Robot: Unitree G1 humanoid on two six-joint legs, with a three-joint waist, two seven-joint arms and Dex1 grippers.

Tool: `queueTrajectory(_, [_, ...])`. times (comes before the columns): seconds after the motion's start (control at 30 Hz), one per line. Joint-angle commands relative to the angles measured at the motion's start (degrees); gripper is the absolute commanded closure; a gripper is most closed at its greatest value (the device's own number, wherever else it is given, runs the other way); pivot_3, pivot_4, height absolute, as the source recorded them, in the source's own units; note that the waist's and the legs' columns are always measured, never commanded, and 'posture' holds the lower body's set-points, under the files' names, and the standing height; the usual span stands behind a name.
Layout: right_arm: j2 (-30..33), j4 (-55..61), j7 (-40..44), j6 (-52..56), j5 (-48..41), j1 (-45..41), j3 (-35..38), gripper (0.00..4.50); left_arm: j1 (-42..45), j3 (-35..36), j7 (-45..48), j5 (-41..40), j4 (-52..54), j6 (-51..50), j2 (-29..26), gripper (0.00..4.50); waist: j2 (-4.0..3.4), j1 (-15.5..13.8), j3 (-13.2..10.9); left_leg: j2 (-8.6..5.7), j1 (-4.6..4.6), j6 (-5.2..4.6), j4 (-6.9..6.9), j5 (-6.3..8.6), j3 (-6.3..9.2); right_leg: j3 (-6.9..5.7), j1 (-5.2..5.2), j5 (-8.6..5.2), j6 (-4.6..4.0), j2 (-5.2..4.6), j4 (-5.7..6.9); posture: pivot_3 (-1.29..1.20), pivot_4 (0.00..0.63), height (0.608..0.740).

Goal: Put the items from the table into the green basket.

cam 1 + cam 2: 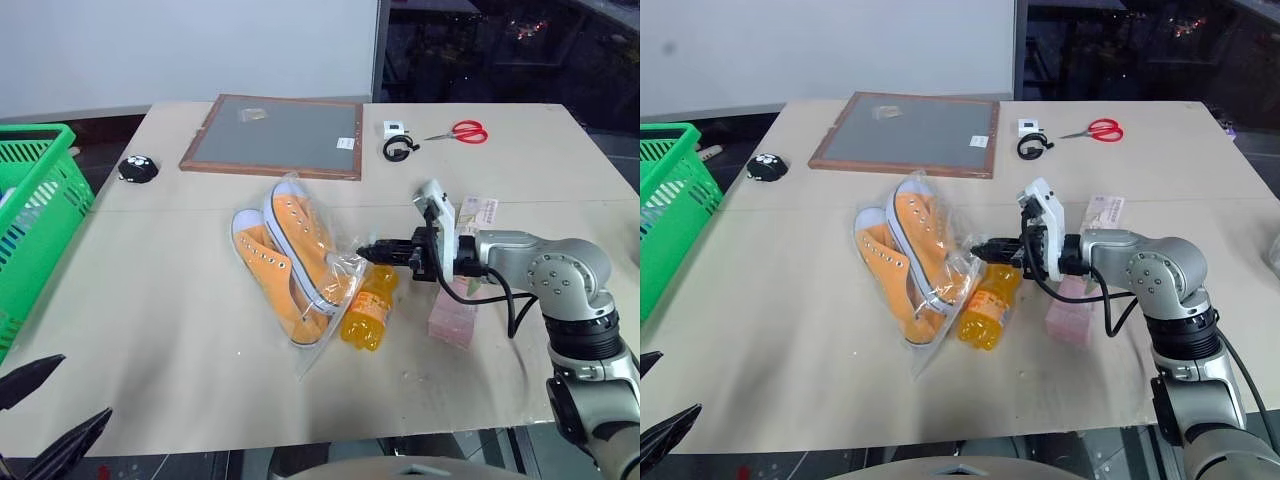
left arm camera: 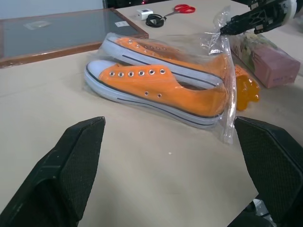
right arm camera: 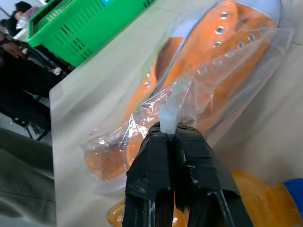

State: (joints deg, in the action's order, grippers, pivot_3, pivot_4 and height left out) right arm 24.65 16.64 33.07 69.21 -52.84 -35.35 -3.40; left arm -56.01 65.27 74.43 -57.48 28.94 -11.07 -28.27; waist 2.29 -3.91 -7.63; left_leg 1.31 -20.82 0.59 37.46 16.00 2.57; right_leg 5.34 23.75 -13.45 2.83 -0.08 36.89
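A pair of orange sneakers in a clear plastic bag [image 1: 290,262] lies mid-table. My right gripper [image 1: 365,250] reaches in level from the right and is shut on a pinched corner of the bag [image 3: 166,116]. An orange drink bottle [image 1: 370,312] lies against the bag, just below that gripper. The pink carton [image 1: 452,320] lies flat under my right forearm. The green basket [image 1: 35,205] stands off the table's left edge. My left gripper [image 2: 170,175] is open low at the front left, well short of the sneakers [image 2: 161,87].
A wood-framed grey board [image 1: 275,135] lies at the back. Red-handled scissors [image 1: 462,131] and a small white device with a black cable [image 1: 398,142] sit at the back right. A small black object [image 1: 137,169] rests near the left edge.
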Motion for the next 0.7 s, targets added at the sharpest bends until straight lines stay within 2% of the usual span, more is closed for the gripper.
queueTrajectory(0.03, [-1.38, 1.88, -0.75, -2.59, -2.33, -5.84, 5.03, 4.46, 1.27, 0.21, -0.89, -1.26, 0.08, 0.24, -0.92, 0.00, -0.05, 0.02, -0.01, 0.00, 0.00, 0.00, 0.00, 0.00, 0.01, -0.01, 0.00, 0.00, 0.00, 0.01, 0.00, 0.31, 0.066, 0.740])
queueTrajectory(0.17, [-1.71, -2.32, 0.42, -12.16, 3.95, -11.49, 6.03, 4.46, 3.01, -1.22, -2.84, -2.46, 1.55, -1.04, -1.23, 0.00, -0.02, 0.02, 0.01, 0.01, -0.02, 0.00, 0.00, 0.00, 0.09, -0.09, 0.00, 0.00, 0.00, 0.02, 0.01, 0.29, 0.067, 0.740])
queueTrajectory(0.4, [-0.86, -16.94, 3.33, -26.94, 12.63, -24.99, 8.12, 4.46, 8.07, -4.32, -7.37, -4.06, 3.04, -2.52, -2.53, 0.00, -0.03, 0.01, 0.03, -0.02, -0.12, 0.01, -0.01, -0.01, 0.16, -0.19, 0.03, 0.15, -0.23, -0.02, -0.02, 0.26, 0.053, 0.740])
queueTrajectory(0.57, [-0.40, -30.77, 4.17, -39.45, 20.55, -33.08, 8.70, 4.46, 17.79, -8.75, -13.66, -6.45, 2.51, -3.52, -4.52, 0.00, -0.20, 0.05, 0.13, -0.02, -0.19, 0.02, -0.03, -0.01, 0.21, -0.26, 0.10, 0.31, -0.04, -0.01, 0.03, 0.23, 0.043, 0.740])
queueTrajectory(0.7, [1.92, -43.75, 5.11, -49.28, 26.20, -38.55, 9.33, 4.46, 26.12, -15.13, -16.94, -3.29, 1.90, -3.59, -6.47, 0.00, -0.31, 0.03, 0.21, -0.03, -0.26, 0.04, -0.02, -0.02, 0.20, -0.26, 0.18, 0.36, -0.09, -0.01, 0.07, 0.21, 0.033, 0.740])
